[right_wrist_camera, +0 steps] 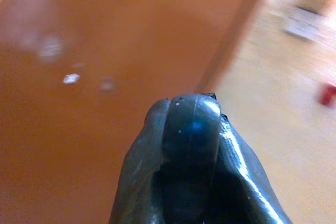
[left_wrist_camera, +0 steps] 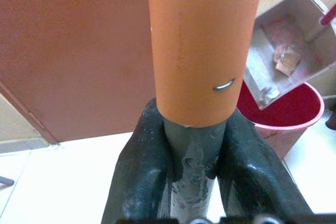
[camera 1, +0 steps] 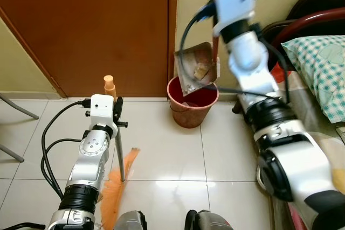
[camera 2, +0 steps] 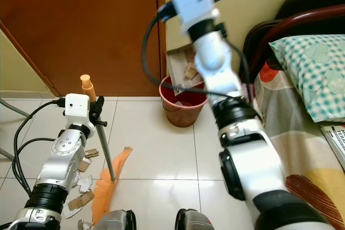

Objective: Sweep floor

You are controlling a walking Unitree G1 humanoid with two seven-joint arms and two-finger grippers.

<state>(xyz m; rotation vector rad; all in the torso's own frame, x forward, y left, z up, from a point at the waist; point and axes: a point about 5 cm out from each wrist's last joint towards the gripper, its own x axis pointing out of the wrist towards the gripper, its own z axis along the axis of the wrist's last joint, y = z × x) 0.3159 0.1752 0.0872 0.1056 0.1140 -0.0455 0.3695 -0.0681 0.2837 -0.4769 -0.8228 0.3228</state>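
Left pincer [left_wrist_camera: 194, 166] clamps the broom [camera 1: 116, 184], grey pole, orange cap, orange bristles splayed

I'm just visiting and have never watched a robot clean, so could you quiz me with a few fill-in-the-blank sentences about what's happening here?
1. The dustpan is tilted over a ____ bucket.
2. The left gripper is shut on the handle of the orange ____.
3. Behind the bucket stands a brown ____.
4. Paper scraps lie on the ____ beside the orange bristles.

Missing words: red; broom; door; floor
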